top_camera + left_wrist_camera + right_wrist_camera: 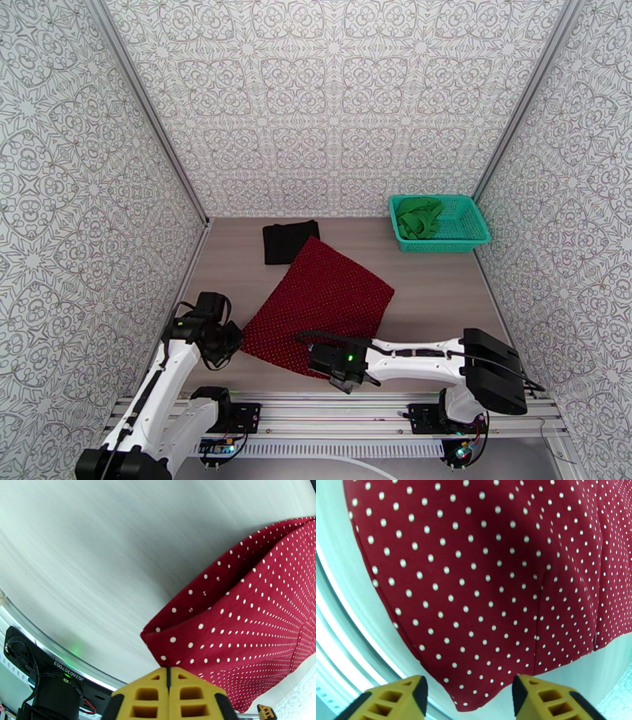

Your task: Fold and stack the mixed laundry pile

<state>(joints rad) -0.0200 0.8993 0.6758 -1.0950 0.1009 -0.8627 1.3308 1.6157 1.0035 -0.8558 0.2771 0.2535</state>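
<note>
The room was a small booth: walls (332,95) papered in a grey-and-white floral tile pattern on three sides, with bare metal posts (150,118) running up the back corners. The floor of it was a smooth, pale brown table top (442,300), and a metal rail (340,410) ran across the near edge.

The dark red cloth garment with fine white dots (324,304) lay spread as a rough diamond in the middle of the table. Its far corner met the plain black cloth garment (288,241), which lay flat in a neat rectangle towards the back wall. The bright green garment (417,217) sat crumpled inside the teal plastic mesh basket (466,237) in the far right corner.

The left gripper (231,341) stood at the red garment's left corner. Its yellow fingers (150,695) were pressed flat together, and the cloth's folded edge reached their tips; I could not tell whether any fabric was pinched. The right gripper (351,384) hung over the garment's near edge, its fingers (549,701) well apart with nothing between them but the dotted hem below.
</note>
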